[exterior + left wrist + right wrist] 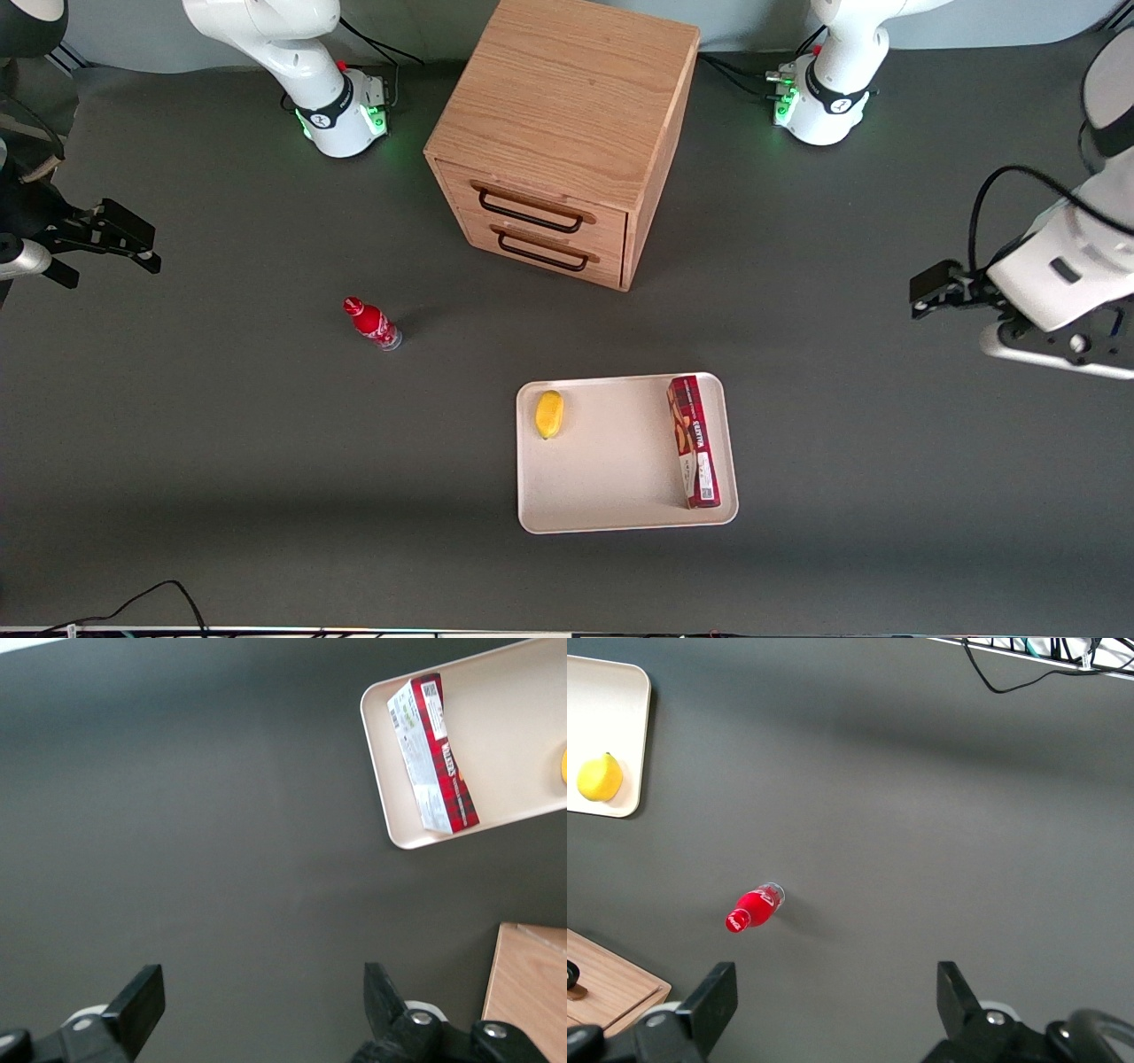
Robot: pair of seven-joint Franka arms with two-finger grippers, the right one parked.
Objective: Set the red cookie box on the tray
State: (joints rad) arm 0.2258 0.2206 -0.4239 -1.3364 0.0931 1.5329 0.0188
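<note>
- Judging from how things lie, I'd call the job done: the red cookie box (693, 440) rests flat inside the tray (611, 518), along the rim at the working arm's end, lengthwise and wholly within the edge.
- My left arm's pincer (264, 1005) is spread wide and holds nothing, hanging above bare worktop (266, 496) well apart from the tray, off toward the working arm's end.
- I see nothing left to do beyond perhaps parking the arm; the box looks settled and touches no finger.
- Counting: one red cookie box, one tray, one lemon (549, 414) on the tray near the rim at the parked arm's end, one small red bottle (372, 322) standing on the worktop, one wooden cabinet (560, 133) with two drawers.
</note>
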